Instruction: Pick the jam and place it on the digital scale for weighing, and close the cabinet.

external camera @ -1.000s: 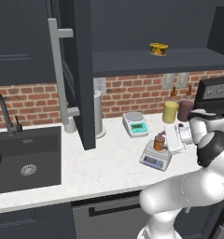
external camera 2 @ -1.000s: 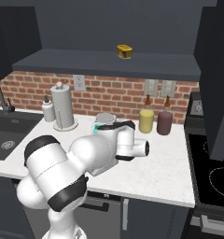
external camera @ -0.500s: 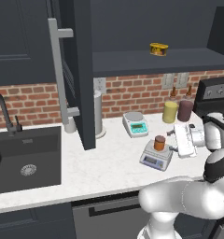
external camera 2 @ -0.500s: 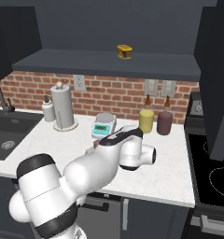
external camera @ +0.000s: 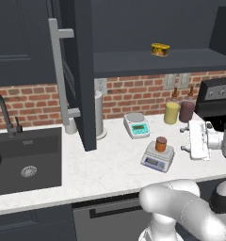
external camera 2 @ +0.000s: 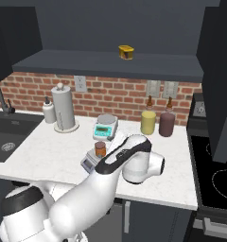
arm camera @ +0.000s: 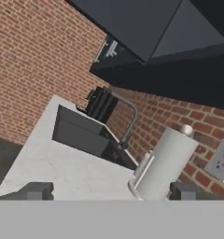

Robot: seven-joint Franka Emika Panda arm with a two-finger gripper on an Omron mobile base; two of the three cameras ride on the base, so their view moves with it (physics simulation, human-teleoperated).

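Note:
The jam (external camera: 161,143), a small orange-brown jar with a darker lid, stands upright on the silver platform of the digital scale (external camera: 154,161) on the counter; the right base view has the jam (external camera 2: 100,149) and digital scale (external camera 2: 88,163) too. My gripper (external camera: 183,139) hovers just right of the jar, level with it. It is open, its fingers point toward the jar, and nothing is between them. In the hand view the two fingertips (arm camera: 35,191) stand wide apart. The cabinet door (external camera: 83,70) with its silver bar handle (external camera: 57,75) stands open above the counter.
A flat yellow tin (external camera: 160,49) sits on the cabinet shelf. A white scale with a teal panel (external camera: 137,124), a pale yellow canister (external camera: 171,113) and a dark canister (external camera: 186,111) stand by the brick wall. A paper towel roll (external camera: 99,115) and a sink (external camera: 25,160) lie left. A stove (external camera 2: 219,175) is right.
The arm has swung and the hand has drawn back a little to the right of the jam. The jam stays on the digital scale. The jaws have spread slightly wider.

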